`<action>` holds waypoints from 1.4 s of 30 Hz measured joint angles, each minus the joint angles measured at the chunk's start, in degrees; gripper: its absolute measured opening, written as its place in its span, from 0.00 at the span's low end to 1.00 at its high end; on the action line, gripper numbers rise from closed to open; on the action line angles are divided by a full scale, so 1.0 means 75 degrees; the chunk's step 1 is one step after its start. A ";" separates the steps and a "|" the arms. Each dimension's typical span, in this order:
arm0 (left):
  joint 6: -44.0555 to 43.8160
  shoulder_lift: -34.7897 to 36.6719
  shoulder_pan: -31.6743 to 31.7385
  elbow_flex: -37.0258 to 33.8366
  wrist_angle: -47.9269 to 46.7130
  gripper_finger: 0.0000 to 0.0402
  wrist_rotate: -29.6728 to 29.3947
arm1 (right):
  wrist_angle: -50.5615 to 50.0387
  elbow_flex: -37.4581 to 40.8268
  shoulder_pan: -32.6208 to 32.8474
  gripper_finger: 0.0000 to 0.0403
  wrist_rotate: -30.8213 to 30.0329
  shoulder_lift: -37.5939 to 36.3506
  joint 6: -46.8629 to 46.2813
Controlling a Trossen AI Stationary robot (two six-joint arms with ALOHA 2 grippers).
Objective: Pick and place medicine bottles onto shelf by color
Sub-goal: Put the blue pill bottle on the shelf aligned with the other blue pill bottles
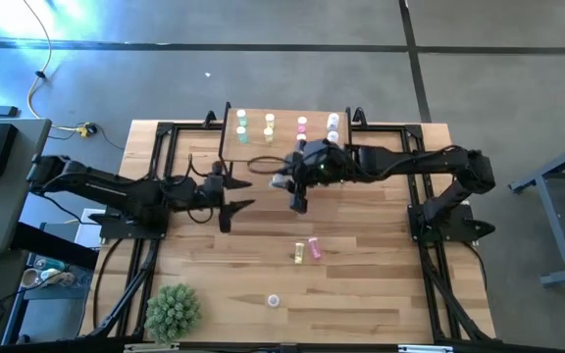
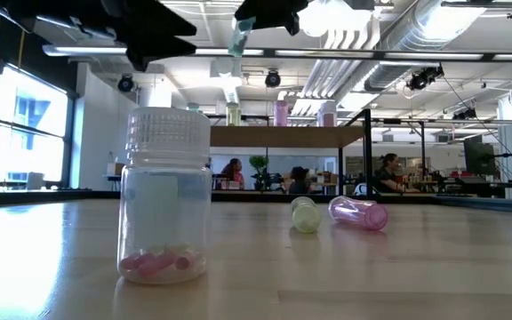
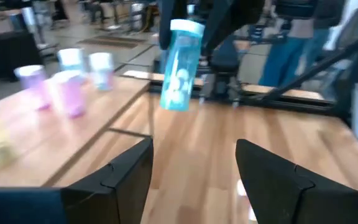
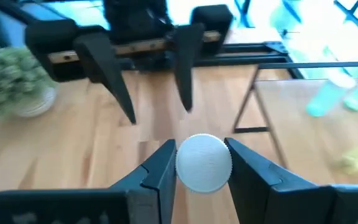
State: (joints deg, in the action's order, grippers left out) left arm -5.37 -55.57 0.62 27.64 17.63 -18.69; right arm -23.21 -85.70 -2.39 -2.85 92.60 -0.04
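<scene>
the right gripper (image 1: 299, 203) hangs in the air above the table (image 1: 361, 294), just in front of the shelf (image 1: 235, 149). its two fingers are clamped on a pale blue-green bottle (image 3: 180, 65), pressing on the white cap from both sides; the right wrist view shows the cap (image 4: 204, 162) sitting tight between the finger pads. seen from the left wrist camera, this held bottle is tilted, cap up, and it is off the table surface.

the left gripper (image 1: 227, 204) is beside the right one, on its left, near the front left corner of the shelf. its fingers stand wide apart and there is nothing between them. the held bottle is just ahead of the left gripper, close but not touching it.

behind the right gripper, the shelf carries several upright bottles in a row: greenish ones (image 1: 242, 125) at the left, yellow ones (image 1: 270, 126) next, a pink one (image 1: 302, 126) and then white-lavender ones (image 1: 333, 124) at the right.

in front of the right gripper, on the table, two bottles lie on their sides next to each other: a yellow bottle (image 1: 300, 254) and a pink bottle (image 1: 314, 249). further in front, nearer the table edge, one clear bottle (image 1: 274, 300) stands upright alone; the low view shows pink pills at its bottom. a spiky green plant ball (image 1: 173, 311) sits at the front left corner, well apart from both grippers.
</scene>
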 joint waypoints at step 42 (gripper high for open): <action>-0.0603 0.0144 0.0382 -0.0003 -0.1735 0.54 0.0637 | -0.0585 -0.1127 -0.0526 0.27 0.2387 0.1612 0.0140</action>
State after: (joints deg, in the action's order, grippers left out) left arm -9.89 -54.49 3.49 27.62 4.61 -13.92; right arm -27.60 -94.16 -6.33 15.05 104.68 1.00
